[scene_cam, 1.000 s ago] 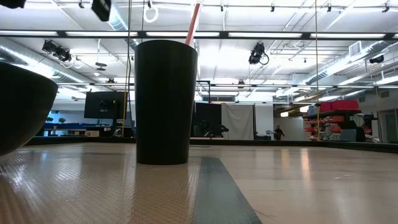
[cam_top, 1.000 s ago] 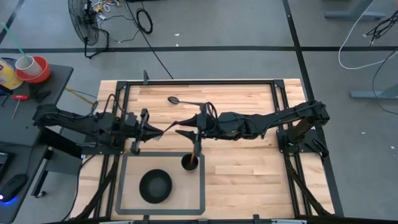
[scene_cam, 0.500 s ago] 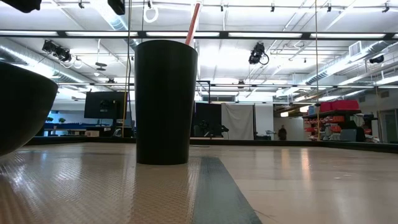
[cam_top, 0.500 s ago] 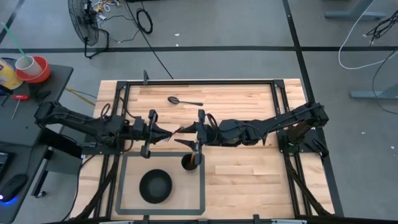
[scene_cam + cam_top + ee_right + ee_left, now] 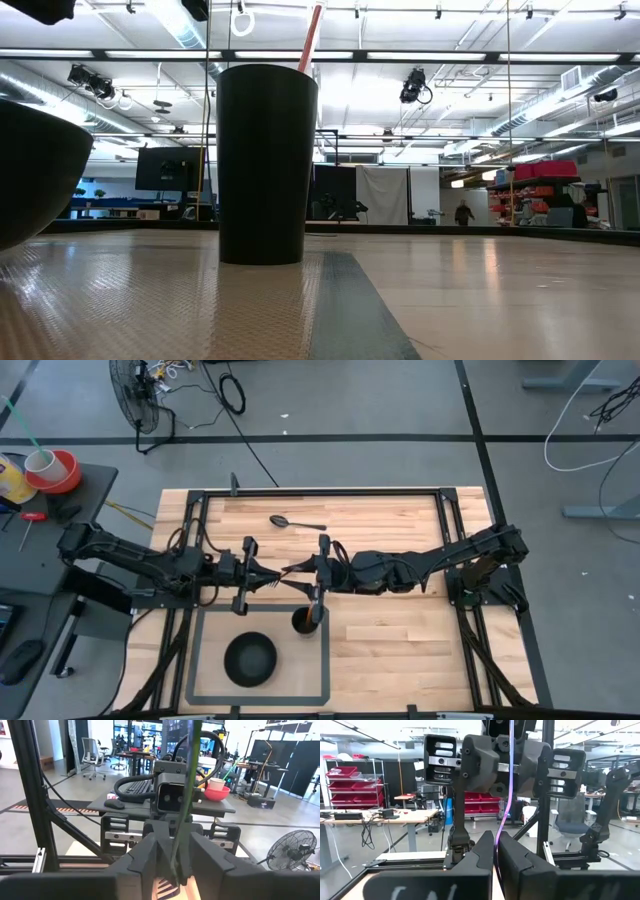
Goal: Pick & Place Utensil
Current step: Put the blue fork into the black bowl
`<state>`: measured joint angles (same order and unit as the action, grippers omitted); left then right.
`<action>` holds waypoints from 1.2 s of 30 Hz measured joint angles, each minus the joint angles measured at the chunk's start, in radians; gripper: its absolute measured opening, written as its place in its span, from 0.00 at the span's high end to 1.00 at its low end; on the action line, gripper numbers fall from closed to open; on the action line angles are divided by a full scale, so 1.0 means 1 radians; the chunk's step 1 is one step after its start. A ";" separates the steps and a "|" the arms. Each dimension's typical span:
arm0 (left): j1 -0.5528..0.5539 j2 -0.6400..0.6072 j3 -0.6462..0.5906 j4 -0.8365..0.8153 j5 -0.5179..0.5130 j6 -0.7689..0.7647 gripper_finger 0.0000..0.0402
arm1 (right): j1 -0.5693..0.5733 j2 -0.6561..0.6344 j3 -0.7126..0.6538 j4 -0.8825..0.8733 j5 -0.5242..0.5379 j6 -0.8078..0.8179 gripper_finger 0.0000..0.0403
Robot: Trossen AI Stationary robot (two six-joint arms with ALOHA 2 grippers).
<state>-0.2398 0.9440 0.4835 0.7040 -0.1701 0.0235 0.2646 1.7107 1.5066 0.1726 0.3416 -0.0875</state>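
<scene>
Meeting above the desk [image 5: 400, 520], your left gripper [image 5: 272, 574] and right gripper [image 5: 296, 570] were at the fork [image 5: 283, 572] near the cup [image 5: 306, 621], only the left one clenched on it.

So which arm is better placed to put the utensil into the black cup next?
Right, probably. Its end effector sits nearer the black cup than the left end effector does. The utensil spans between the two, so the right one could take it over.
</scene>
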 joint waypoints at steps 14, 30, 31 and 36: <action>0.000 0.000 0.000 -0.006 -0.002 0.010 0.93 | -0.005 0.000 0.000 -0.015 -0.017 0.047 0.97; 0.056 -0.085 0.169 -0.262 0.020 -0.073 0.44 | -0.079 -0.050 0.001 -0.287 -0.201 0.280 0.99; 0.068 -0.072 0.202 -0.303 0.030 -0.088 0.43 | -0.088 -0.045 0.002 -0.284 -0.230 0.293 0.99; 0.107 0.013 0.333 -0.442 0.096 -0.106 0.42 | -0.105 -0.014 -0.001 -0.294 -0.277 0.303 0.99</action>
<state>-0.1332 0.9572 0.8169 0.2623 -0.0746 -0.0822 0.1591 1.6966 1.5058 -0.1210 0.0646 0.2153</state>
